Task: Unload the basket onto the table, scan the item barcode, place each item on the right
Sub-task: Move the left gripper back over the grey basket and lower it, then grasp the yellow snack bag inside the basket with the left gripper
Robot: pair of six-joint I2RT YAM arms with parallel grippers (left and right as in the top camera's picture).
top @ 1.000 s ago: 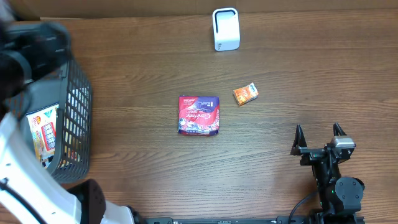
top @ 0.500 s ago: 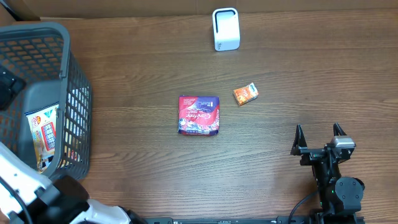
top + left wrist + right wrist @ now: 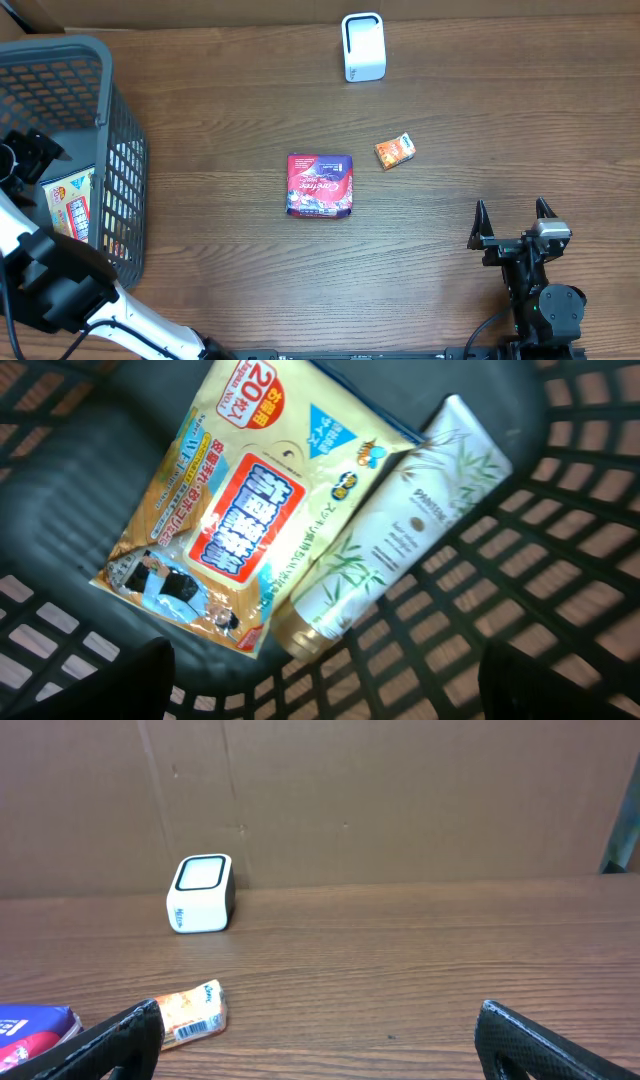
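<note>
Overhead, the wooden table (image 3: 220, 90) filled the shot, and the grey mesh basket (image 3: 125, 180) sat at its left edge. Everything else was described relative to that basket!

The left gripper (image 3: 325, 685) hung inside the basket, jaws spread wide with nothing between them. The right gripper (image 3: 511, 214) sat far from the basket at the near right, also spread wide and empty.

A purple pack (image 3: 320, 185) lay flat, well to the right of the basket. On the basket floor lay a yellow pack (image 3: 240, 510) (red and blue print up), and a white tube (image 3: 395, 525) lay touching along its edge.

The white scanner (image 3: 363, 46) stood beyond the purple pack from the basket, toward the far edge. The small orange packet (image 3: 395, 151) lay farther still from the basket, just past the purple pack.
</note>
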